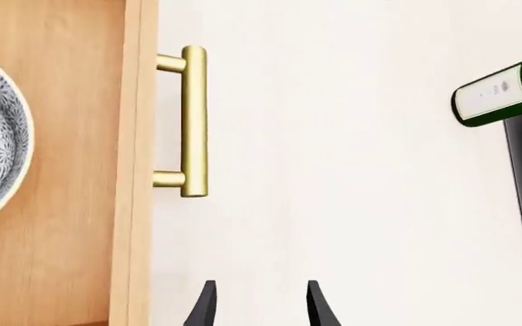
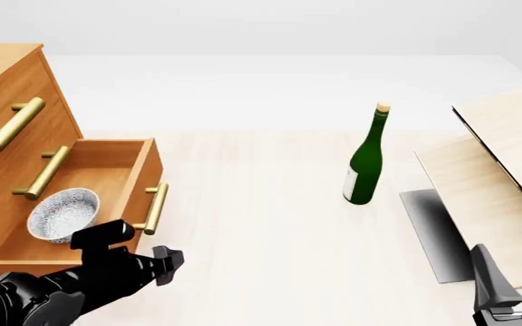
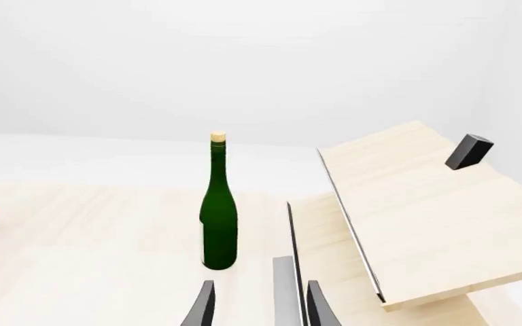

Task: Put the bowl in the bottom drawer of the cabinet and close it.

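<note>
- Since the bowl [image 2: 62, 214] already sits inside the bottom drawer [image 2: 107, 178], which stands pulled out from the cabinet [image 2: 7, 88], the step in hand looks to be the closing push.
- The left gripper [image 2: 166, 261] hovers just in front of the drawer's front panel, near its brass handle [image 2: 155, 208]; in the left wrist view its fingers [image 1: 204, 305] are spread and hold nothing, with bare tabletop [image 2: 270, 224] between them.
- A good push would meet the drawer front squarely, near the middle by the handle, so the drawer slides straight on its runs instead of skewing.
- I judge it safer to press on the flat wood of the front, or against the handle bar, than to grasp; parted fingers could snag the bar.
- Go slowly: the bowl rests loose on the drawer floor and a sharp shove might make it slide or tip.
- Keep the arm low and level with the drawer front, clear of the middle drawer's handle [image 2: 45, 172] above.
- The right gripper [image 2: 515, 272] waits near the pale wood panel [image 2: 506, 156], its fingers apart and empty, well away from the green bottle [image 2: 366, 159]; it has no part here.
- Finish only when the drawer front is flush with the two above.
</note>
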`<state>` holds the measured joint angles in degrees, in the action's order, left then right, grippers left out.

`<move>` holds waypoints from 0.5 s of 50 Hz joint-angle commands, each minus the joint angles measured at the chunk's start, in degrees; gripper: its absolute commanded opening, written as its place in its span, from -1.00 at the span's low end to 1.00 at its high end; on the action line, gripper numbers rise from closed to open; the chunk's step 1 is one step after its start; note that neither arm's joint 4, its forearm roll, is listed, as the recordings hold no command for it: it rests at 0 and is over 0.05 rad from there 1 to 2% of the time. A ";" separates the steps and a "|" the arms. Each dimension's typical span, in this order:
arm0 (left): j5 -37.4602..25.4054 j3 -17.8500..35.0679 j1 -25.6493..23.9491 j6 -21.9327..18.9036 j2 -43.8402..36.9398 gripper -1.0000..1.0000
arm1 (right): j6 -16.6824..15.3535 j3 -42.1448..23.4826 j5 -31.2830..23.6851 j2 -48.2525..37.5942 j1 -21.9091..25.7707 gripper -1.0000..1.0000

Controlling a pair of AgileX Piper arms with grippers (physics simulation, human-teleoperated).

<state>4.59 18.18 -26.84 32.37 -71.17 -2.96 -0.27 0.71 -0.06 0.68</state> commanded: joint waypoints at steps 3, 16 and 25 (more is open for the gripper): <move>-0.79 -0.73 5.88 -4.47 -0.45 1.00 | -0.01 0.00 0.05 0.01 0.06 1.00; -1.54 -2.20 11.07 -7.65 1.49 1.00 | -0.06 0.00 0.01 0.00 -0.01 1.00; -2.14 -3.13 14.04 -8.44 3.04 1.00 | -0.07 0.00 0.03 0.00 0.02 1.00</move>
<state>3.28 16.08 -16.17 25.45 -69.61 -3.01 -0.27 0.73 -0.06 0.69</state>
